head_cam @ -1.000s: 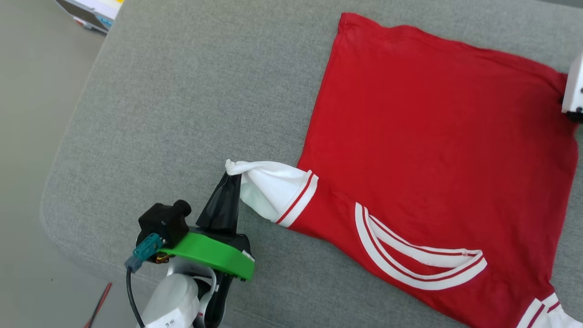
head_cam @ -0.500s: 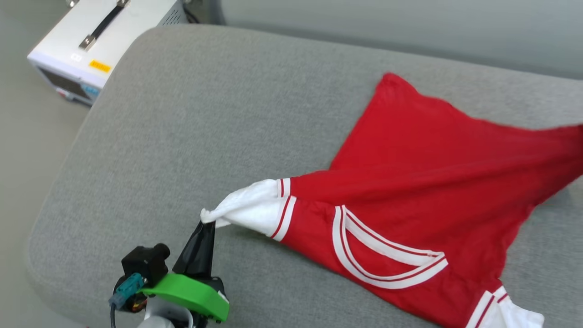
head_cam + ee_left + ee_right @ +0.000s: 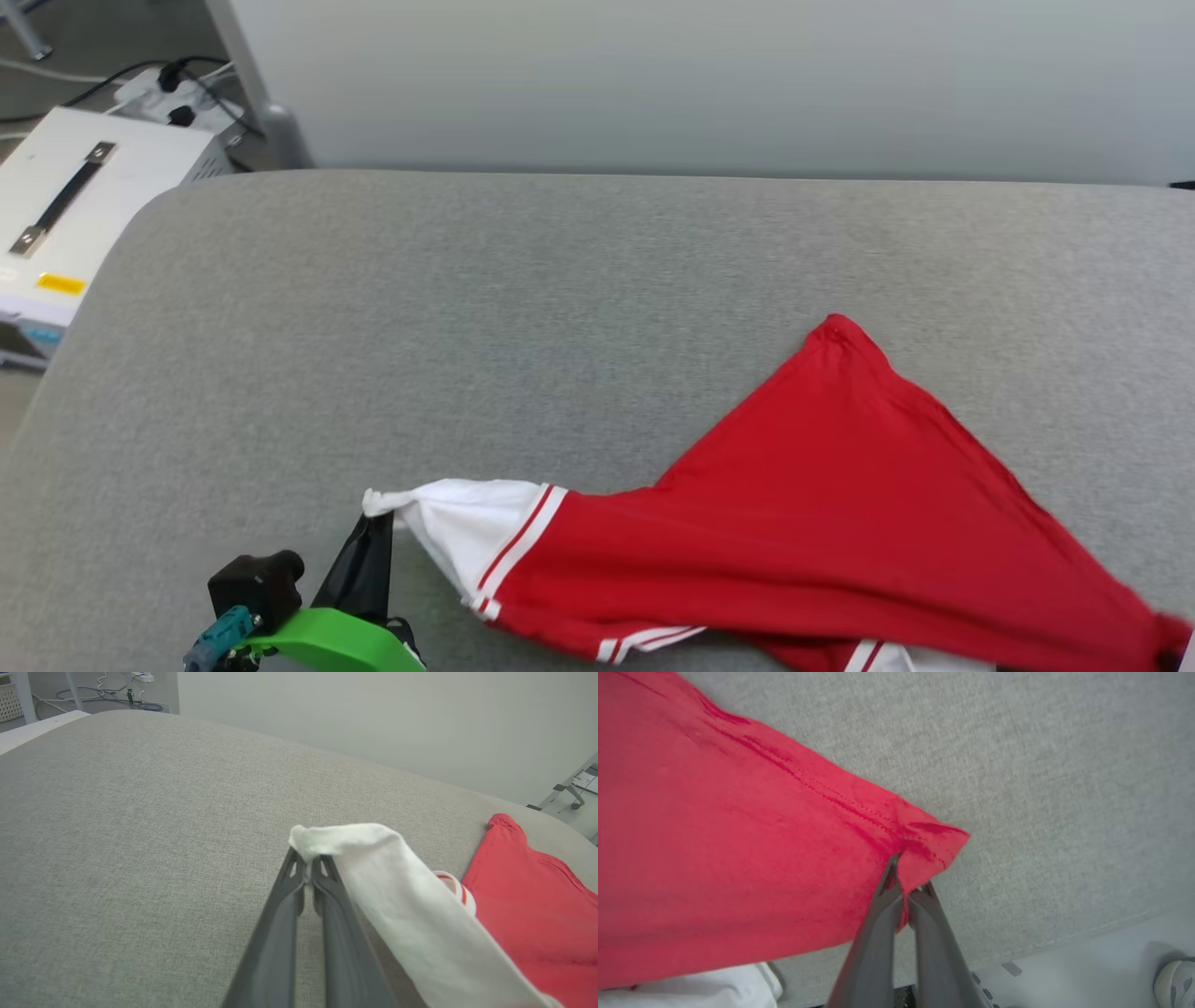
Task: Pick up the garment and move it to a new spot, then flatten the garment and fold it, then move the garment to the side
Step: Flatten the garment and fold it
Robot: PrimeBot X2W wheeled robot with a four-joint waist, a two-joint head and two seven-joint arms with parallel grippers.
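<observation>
The left gripper (image 3: pixel 377 516), two long dark fingers on a bright green wrist plate (image 3: pixel 341 646) with a small black camera block (image 3: pixel 257 581) beside it, sits at the head view's lower left, slanting up and rightward, jaws pinched together on the white sleeve tip of the red jersey-style T-shirt (image 3: pixel 840 523). The right gripper (image 3: pixel 908 882) is likewise clamped tight, apparently on a hemmed red corner of that shirt.

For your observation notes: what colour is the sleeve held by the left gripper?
White sleeve with red stripes; best in the head view.
</observation>
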